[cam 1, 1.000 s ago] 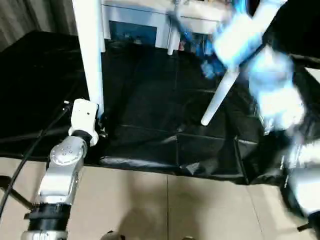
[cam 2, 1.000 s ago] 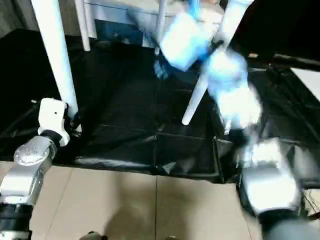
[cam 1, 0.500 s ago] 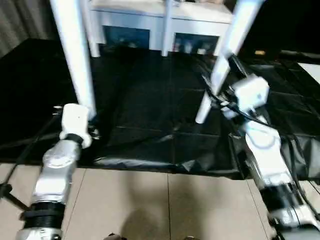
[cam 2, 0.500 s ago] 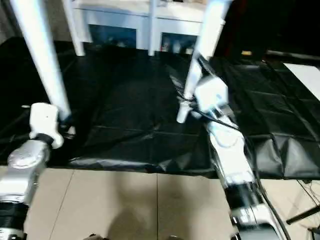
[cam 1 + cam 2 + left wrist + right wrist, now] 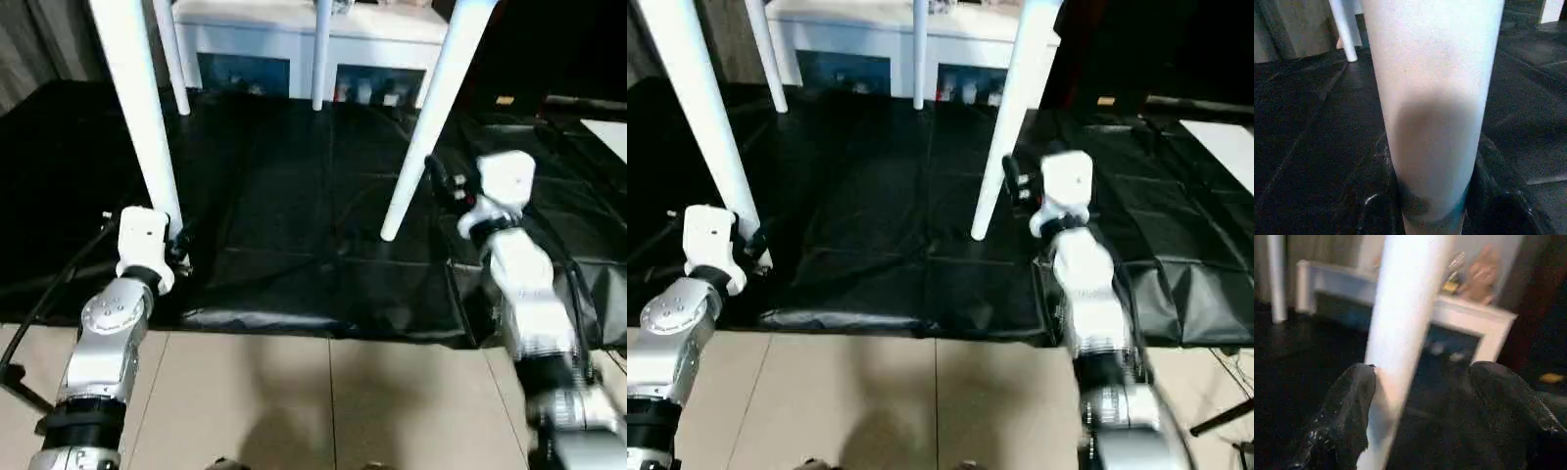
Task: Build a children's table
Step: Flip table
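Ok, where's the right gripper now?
In the head views the right gripper is on the robot's right, beside the near right table leg, fingers open, above the black sheet.

Black sheeting (image 5: 294, 225) covers beige floor tiles (image 5: 294, 401) before a white cabinet (image 5: 294, 39).

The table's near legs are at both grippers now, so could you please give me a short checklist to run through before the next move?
1. Left gripper closed around the near-left leg: ok, fingers hug its base.
2. Right gripper gripping the near-right leg: not ok, open; one finger beside the leg, the other apart.
3. Near-right leg foot on the black mat: cannot tell; leg is tilted.
4. Two far legs standing: ok.
5. Tabletop joints: cannot tell, out of frame.
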